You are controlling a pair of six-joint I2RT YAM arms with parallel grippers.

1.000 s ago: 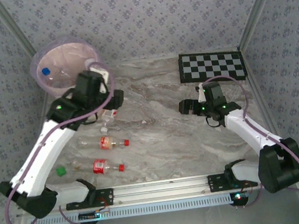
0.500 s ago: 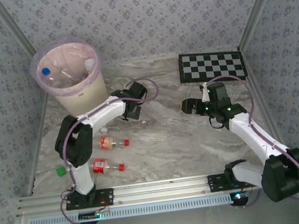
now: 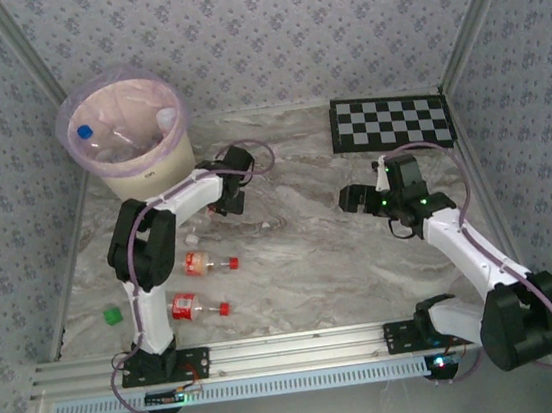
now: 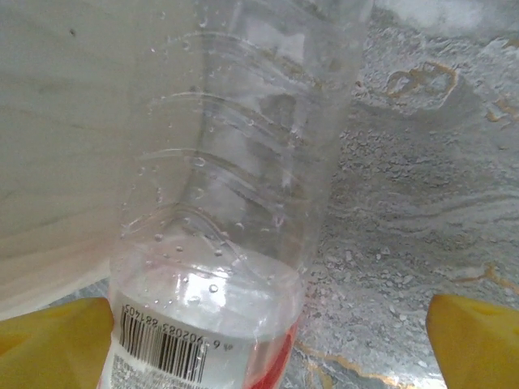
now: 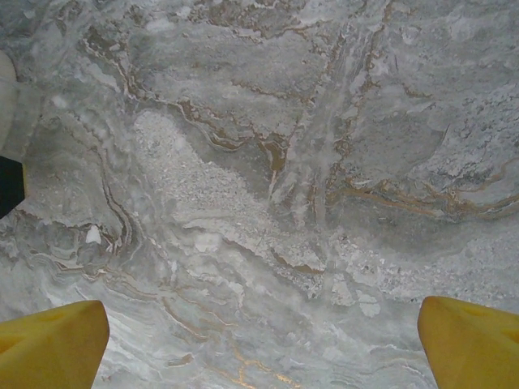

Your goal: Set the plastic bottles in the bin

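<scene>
A clear plastic bottle (image 4: 235, 186) with a red label and a barcode lies on the marble table between the fingers of my left gripper (image 4: 268, 348). That gripper is open, with the bottle close to its left finger (image 4: 53, 336). It sits low beside the cream bin (image 3: 151, 176), whose wall (image 4: 65, 162) rises just left of the bottle. Bottles with a blue cap (image 3: 85, 131) and a white cap (image 3: 166, 117) lie inside the bin. Two red-capped bottles (image 3: 208, 264) (image 3: 196, 306) lie on the table nearer the bases. My right gripper (image 3: 350, 197) hangs open over bare marble (image 5: 259, 203).
The checkerboard (image 3: 392, 122) lies at the back right. A loose green cap (image 3: 113, 313) rests near the left edge and a white cap (image 3: 192, 240) above the two bottles. Patterned walls close in the table.
My left arm has swung down from over the bin to the table beside it, then shifted slightly left toward the bin. The right arm has barely moved.
</scene>
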